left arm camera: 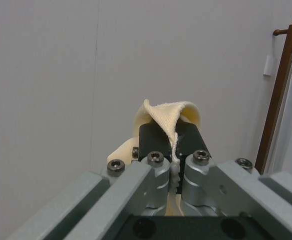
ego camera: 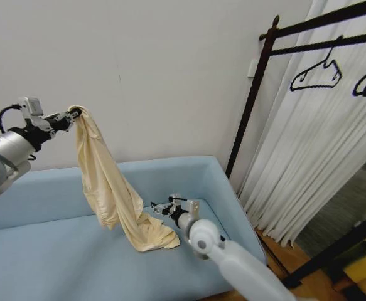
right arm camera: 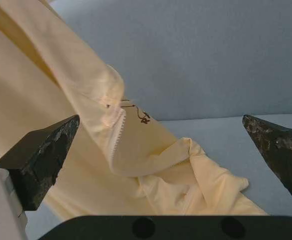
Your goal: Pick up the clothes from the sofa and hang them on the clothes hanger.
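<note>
A pale yellow garment [ego camera: 110, 188] hangs from my left gripper [ego camera: 75, 114], which is shut on its top edge high above the light blue sofa [ego camera: 38, 251]. In the left wrist view the cloth [left arm camera: 171, 117] is pinched between the closed fingers. The garment's lower end rests bunched on the seat. My right gripper [ego camera: 156, 209] stands open just beside that lower part, low over the seat. In the right wrist view the yellow fabric [right arm camera: 110, 150] lies between and beyond the two spread dark fingertips [right arm camera: 40, 155]. The dark clothes rack [ego camera: 258, 81] stands at the right.
Two black hangers [ego camera: 317, 74] hang on the rack's upper bar in front of a white curtain [ego camera: 314, 157]. A plain wall runs behind the sofa. Wooden floor [ego camera: 277, 251] shows to the right of the sofa's arm.
</note>
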Robot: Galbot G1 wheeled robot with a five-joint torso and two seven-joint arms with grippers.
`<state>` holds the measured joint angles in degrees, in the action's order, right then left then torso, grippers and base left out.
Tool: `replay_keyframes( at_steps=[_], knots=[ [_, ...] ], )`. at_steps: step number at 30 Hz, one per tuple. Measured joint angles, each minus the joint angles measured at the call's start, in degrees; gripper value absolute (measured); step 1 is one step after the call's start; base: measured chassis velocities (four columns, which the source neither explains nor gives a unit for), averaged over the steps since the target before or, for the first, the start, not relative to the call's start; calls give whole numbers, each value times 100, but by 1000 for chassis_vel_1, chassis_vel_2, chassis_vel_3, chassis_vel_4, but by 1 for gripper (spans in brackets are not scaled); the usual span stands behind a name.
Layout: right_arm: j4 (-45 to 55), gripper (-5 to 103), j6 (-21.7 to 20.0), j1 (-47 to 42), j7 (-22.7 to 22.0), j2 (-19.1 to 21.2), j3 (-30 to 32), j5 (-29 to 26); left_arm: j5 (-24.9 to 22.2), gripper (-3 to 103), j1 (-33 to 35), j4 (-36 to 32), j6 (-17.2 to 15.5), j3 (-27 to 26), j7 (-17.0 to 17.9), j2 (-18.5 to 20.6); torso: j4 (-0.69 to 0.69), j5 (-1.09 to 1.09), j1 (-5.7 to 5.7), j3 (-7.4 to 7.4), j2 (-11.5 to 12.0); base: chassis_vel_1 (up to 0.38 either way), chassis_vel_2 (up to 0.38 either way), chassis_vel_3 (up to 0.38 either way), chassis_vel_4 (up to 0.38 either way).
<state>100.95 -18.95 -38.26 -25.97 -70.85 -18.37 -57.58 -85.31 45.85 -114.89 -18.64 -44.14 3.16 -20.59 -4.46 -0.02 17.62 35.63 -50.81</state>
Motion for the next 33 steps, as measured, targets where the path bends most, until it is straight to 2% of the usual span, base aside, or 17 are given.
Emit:
replay_keyframes(
  at_steps=[1,4,5,7,10,11,13,15,20,25,27,33],
  knots=[
    [0,100,0,0,0,0,0,0,0,1,0,0,0,0,0,0,0,0,0,0,0,0,0,0,0],
    [-683,100,432,34,457,-609,73,174,12,1,13,5,-1,6,-1,1,0,0,0,0,0,0,0,0,0],
    [-683,100,432,34,457,-609,73,174,12,1,13,5,-1,6,-1,1,0,0,0,0,0,0,0,0,0],
    [-884,100,537,70,840,-839,112,112,19,1,47,18,-5,6,0,0,2,0,1,0,0,0,0,0,0],
    [-1121,100,618,53,1650,-932,137,-40,29,1,73,69,-9,6,-2,1,0,-1,0,0,0,0,0,0,0],
    [-1121,100,618,53,1650,-932,137,-40,29,1,73,69,-9,6,-2,1,0,-1,0,0,0,0,0,0,0],
    [-1368,100,715,20,2123,-1014,176,-50,29,1,62,121,-9,6,-24,27,-1,-1,0,0,0,0,0,0,0],
    [-1545,100,761,8,2305,-1133,234,-50,27,1,33,144,-9,8,-44,56,-1,0,0,0,0,0,0,0,0],
    [-1878,100,787,-8,2406,-1394,322,-19,10,1,15,140,-9,11,-79,108,1,1,0,0,0,0,0,0,0],
    [-2107,100,824,-59,2453,-1489,418,58,5,1,25,126,-12,8,-82,118,0,1,0,0,0,0,0,0,0],
    [-2113,102,830,-87,2461,-1484,467,58,5,1,33,125,-14,2,-82,122,0,1,0,0,0,0,0,0,0],
    [-1846,99,792,-157,2461,-1221,549,-9,5,1,48,112,-19,-7,-84,118,0,2,0,0,0,0,0,0,0]
  ],
)
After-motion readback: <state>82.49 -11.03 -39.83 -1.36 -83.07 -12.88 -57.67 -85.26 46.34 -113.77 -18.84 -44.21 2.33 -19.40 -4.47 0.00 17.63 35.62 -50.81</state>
